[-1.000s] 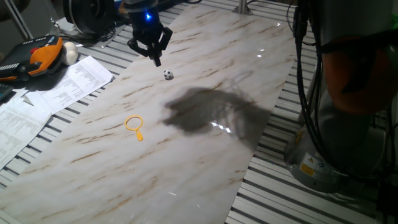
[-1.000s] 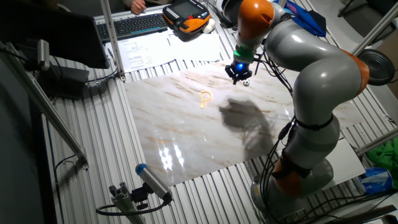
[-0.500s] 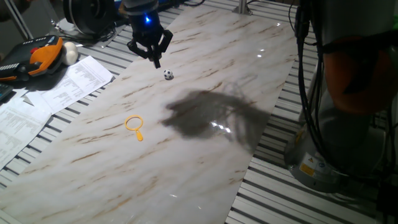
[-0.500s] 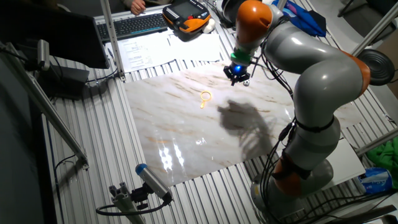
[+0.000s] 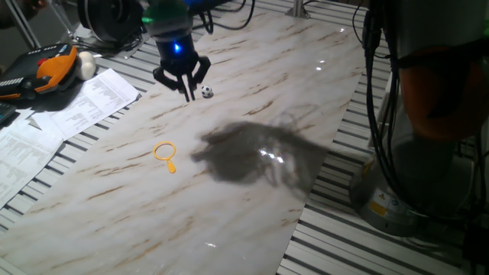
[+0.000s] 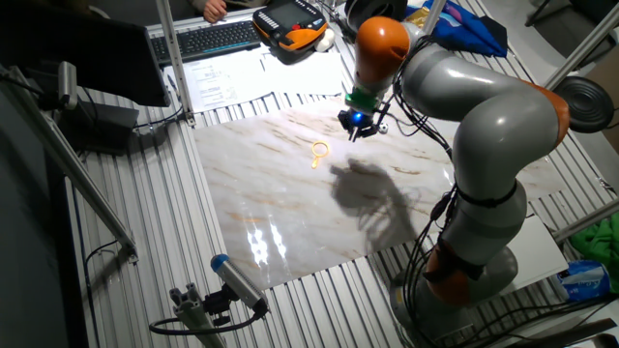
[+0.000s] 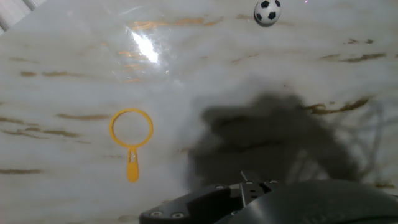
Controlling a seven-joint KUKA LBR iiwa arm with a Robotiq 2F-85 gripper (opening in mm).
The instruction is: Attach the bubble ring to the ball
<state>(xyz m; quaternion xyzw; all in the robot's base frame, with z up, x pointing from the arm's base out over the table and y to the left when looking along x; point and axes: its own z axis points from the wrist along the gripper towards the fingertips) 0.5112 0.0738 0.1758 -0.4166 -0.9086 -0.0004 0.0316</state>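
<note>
I had the gripper (image 5: 186, 92) hanging above the marble slab (image 5: 252, 69) just beside the ball (image 5: 207, 92), its jaws nearly shut and holding nothing. The bubble ring (image 5: 165, 153) lay flat on the slab, well apart from the ball, its handle pointing away from it. To do this step well I judged I should centre over the short handle, line the fingers across it, and descend slowly, since a thin flat piece skids easily on polished stone.
</note>
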